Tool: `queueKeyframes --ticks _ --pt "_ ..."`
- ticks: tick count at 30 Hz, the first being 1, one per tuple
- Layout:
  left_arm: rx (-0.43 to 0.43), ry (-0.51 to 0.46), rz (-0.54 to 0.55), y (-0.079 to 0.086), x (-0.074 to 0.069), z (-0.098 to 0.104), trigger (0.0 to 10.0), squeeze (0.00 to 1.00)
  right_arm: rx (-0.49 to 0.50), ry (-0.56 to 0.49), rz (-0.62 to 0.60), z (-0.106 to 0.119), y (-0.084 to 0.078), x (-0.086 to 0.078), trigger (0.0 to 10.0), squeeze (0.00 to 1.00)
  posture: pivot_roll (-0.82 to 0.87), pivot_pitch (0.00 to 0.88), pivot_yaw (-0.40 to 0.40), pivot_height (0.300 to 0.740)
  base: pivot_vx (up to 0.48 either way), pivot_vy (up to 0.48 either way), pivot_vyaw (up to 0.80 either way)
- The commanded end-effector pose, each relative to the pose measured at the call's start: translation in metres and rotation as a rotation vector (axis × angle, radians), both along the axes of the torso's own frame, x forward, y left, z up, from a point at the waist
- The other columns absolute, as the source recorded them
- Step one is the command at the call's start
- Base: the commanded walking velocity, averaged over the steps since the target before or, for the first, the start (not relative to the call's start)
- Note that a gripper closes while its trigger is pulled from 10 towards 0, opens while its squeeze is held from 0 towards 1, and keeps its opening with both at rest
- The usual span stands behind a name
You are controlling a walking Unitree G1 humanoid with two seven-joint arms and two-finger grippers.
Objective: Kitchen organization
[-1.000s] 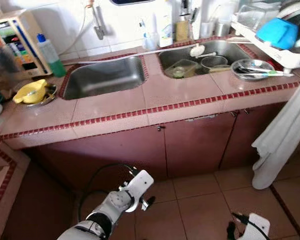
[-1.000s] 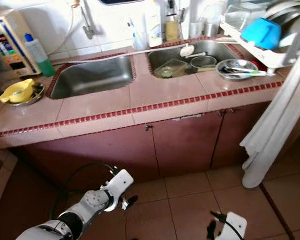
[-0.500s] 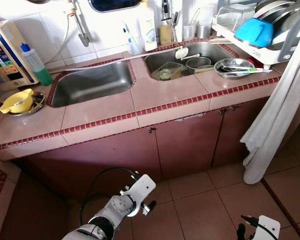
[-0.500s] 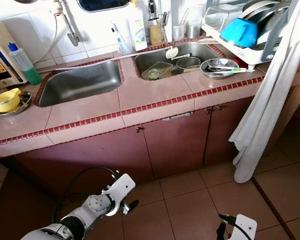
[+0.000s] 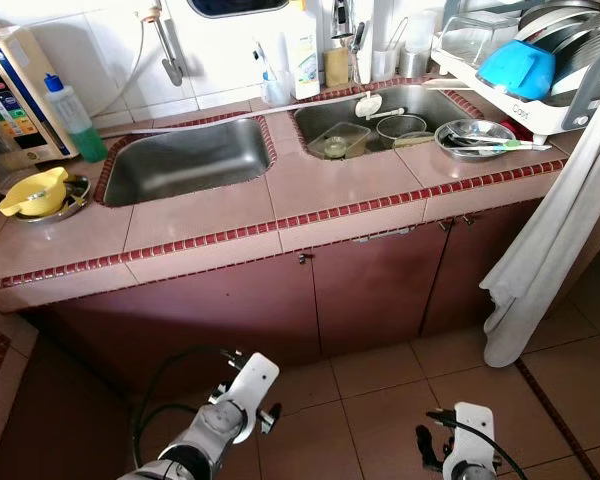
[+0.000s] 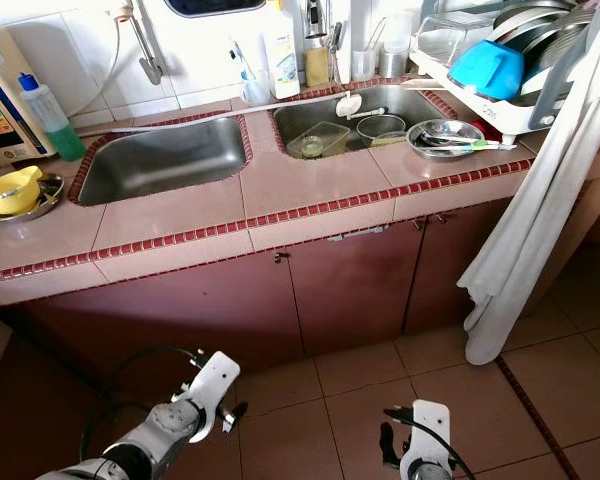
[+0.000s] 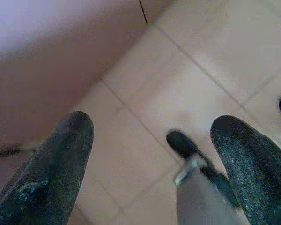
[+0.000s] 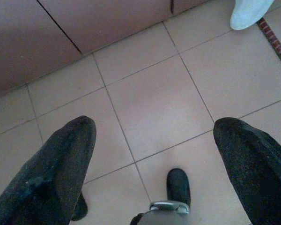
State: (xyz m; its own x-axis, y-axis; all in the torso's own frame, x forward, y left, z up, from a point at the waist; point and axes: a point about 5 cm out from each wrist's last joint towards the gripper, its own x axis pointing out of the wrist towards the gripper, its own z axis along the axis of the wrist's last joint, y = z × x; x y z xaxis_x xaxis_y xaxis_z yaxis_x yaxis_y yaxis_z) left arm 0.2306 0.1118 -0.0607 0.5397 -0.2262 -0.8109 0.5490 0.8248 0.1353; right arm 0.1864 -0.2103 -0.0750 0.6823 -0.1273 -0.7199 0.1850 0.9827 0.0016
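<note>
I see both arms hanging low over the floor (image 5: 380,400) before the counter (image 5: 230,215). Left gripper (image 7: 154,140) is spread, holding nothing; right gripper (image 8: 154,140) too.

Silver arms with black cables end in white-cased, black-fingered left hand (image 5: 265,418) and right hand (image 5: 432,462).

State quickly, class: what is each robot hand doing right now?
Left hand: open, holding nothing, low above the tiled floor.
Right hand: open, empty, low too.
</note>
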Motion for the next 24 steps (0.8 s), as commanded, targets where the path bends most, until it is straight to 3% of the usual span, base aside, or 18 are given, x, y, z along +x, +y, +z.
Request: queueKeyframes --ticks 1,8,11,18,20,22,23,24 --pt "0.036 0.05 -0.001 0.006 -0.009 -0.006 10.0 0.0 0.022 0.02 0.04 -0.002 0.01 0.001 10.0 0.0 -0.12 0.0 0.138 0.74 0.0 0.0 0.0" --pt "0.034 0.024 0.015 0.01 -0.004 -0.004 10.0 0.0 0.026 0.039 0.065 -0.004 0.018 -0.001 10.0 0.0 -0.11 0.0 0.138 0.74 0.0 0.0 0.0" --pt "0.025 0.021 0.069 0.016 -0.003 -0.003 10.0 0.0 0.016 0.053 0.041 -0.006 0.011 -0.006 10.0 0.0 -0.12 0.0 0.143 0.74 0.0 0.0 0.0" --pt "0.042 0.005 0.052 0.018 -0.004 -0.004 10.0 0.0 0.007 0.069 0.036 -0.009 0.009 -0.012 10.0 0.0 -0.11 0.0 0.144 0.74 0.0 0.0 0.0" --pt "-0.01 -0.013 0.154 0.02 -0.003 -0.003 10.0 0.0 0.002 0.079 0.029 -0.01 0.008 -0.016 10.0 0.0 -0.11 0.0 0.142 0.74 0.0 0.0 0.0" --pt "-0.034 -0.02 0.175 0.02 -0.002 -0.002 10.0 0.0 0.002 0.077 0.022 -0.01 0.007 -0.017 10.0 0.0 -0.11 0.0 0.141 0.74 0.0 0.0 0.0" --pt "-0.13 -0.021 0.253 0.019 0.0 0.0 10.0 0.0 0.013 0.071 0.001 -0.01 0.006 -0.017 10.0 0.0 -0.1 0.0 0.139 0.74 0.0 0.0 0.0" --pt "-0.13 -0.021 0.253 0.019 0.0 0.0 10.0 0.0 0.013 0.071 0.001 -0.01 0.006 -0.017 10.0 0.0 -0.1 0.0 0.139 0.74 0.0 0.0 0.0"
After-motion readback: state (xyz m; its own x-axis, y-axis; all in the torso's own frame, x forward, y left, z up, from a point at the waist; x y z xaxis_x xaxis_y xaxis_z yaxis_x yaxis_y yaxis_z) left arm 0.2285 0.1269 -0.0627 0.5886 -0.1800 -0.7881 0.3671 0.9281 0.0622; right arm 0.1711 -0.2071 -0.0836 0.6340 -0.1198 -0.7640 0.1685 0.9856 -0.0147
